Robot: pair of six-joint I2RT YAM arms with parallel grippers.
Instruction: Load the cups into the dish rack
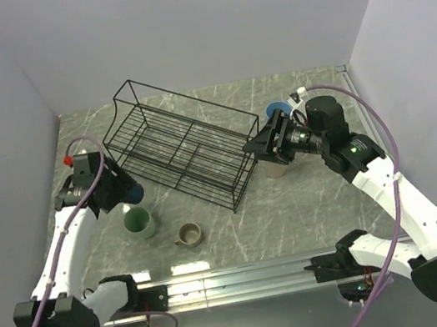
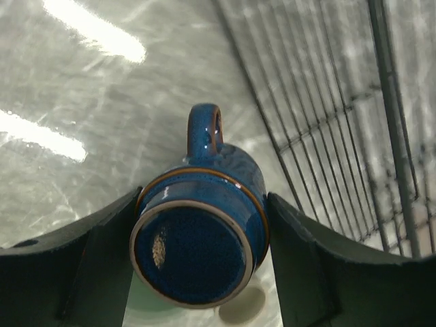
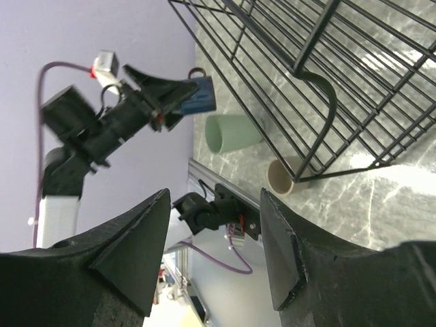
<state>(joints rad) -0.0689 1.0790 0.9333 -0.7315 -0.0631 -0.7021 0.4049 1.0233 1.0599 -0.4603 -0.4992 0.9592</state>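
My left gripper (image 2: 201, 255) is shut on a dark navy mug (image 2: 201, 231), its base toward the camera and its handle pointing away. In the top view this mug (image 1: 136, 194) hangs just left of the black wire dish rack (image 1: 182, 146), which holds no cups. A pale-green cup (image 1: 139, 221) and a tan handled mug (image 1: 189, 235) stand on the table below it. My right gripper (image 1: 259, 144) is open and empty at the rack's right end, above a beige cup (image 1: 276, 170). A blue cup (image 1: 278, 109) stands behind it.
The rack (image 2: 340, 102) fills the right side of the left wrist view, close to the mug. The right wrist view shows the rack's corner (image 3: 327, 82), the green cup (image 3: 231, 133) and the tan mug (image 3: 281, 177). Walls enclose the marble table on three sides.
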